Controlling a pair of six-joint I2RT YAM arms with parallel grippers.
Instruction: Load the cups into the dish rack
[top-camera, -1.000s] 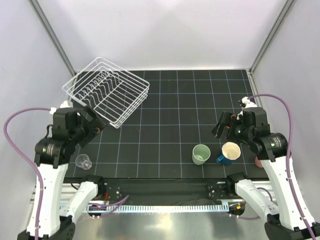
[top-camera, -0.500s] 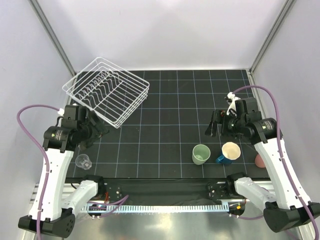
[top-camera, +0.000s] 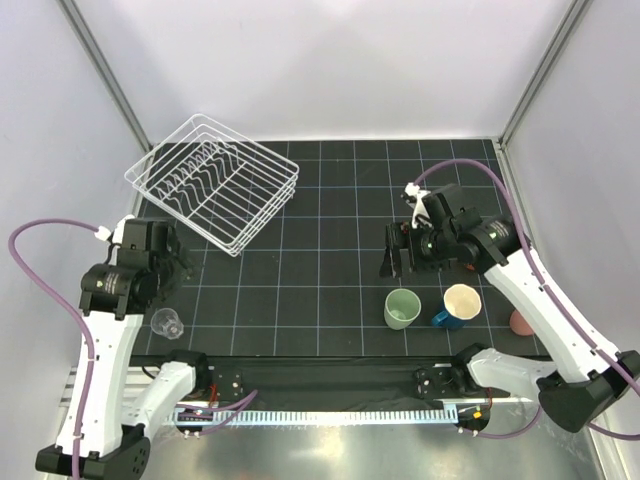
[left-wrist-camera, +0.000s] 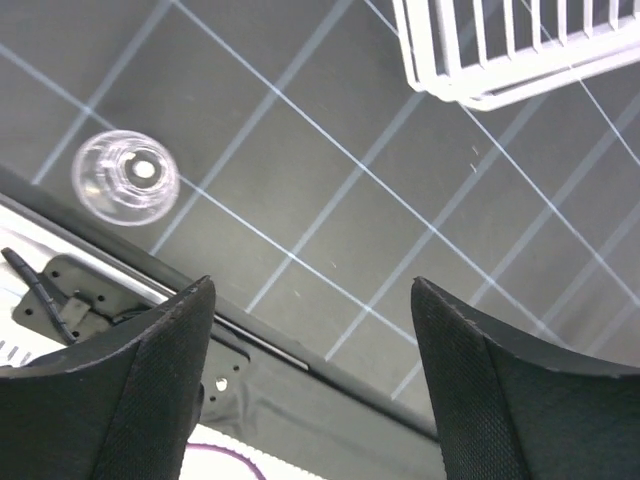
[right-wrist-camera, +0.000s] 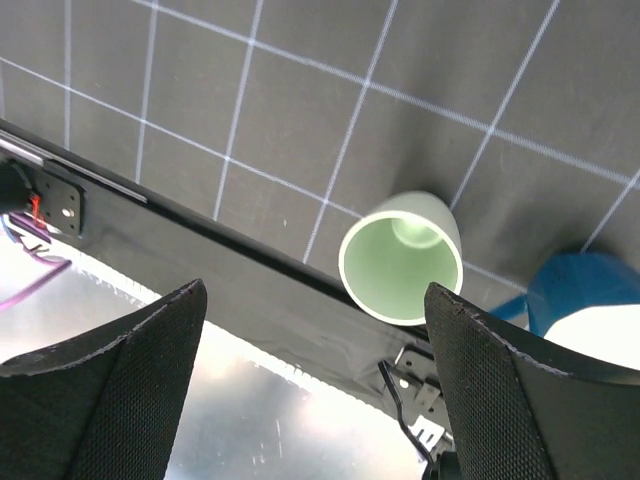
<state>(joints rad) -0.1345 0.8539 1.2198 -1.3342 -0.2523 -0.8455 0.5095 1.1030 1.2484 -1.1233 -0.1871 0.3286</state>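
The white wire dish rack (top-camera: 215, 180) stands at the far left; its near corner shows in the left wrist view (left-wrist-camera: 520, 50). A clear glass (top-camera: 167, 322) stands upright near the front left edge and shows in the left wrist view (left-wrist-camera: 127, 177). My left gripper (top-camera: 168, 265) is open and empty above the mat between rack and glass (left-wrist-camera: 312, 380). A pale green cup (top-camera: 402, 308), a dark blue mug (top-camera: 458, 306) and a pink cup (top-camera: 519, 322) stand at the front right. My right gripper (top-camera: 392, 262) is open and empty above the green cup (right-wrist-camera: 402, 258). The orange cup is mostly hidden under my right arm.
The black gridded mat (top-camera: 330, 230) covers the table. Its front edge with a metal rail (top-camera: 330, 415) lies just below the cups and the glass. The blue mug (right-wrist-camera: 585, 300) stands close to the right of the green cup. Grey walls enclose the sides and back.
My right gripper has swung left, from beside the blue mug to above the green cup. My left wrist has drawn back from the rack and tilted down towards the mat.
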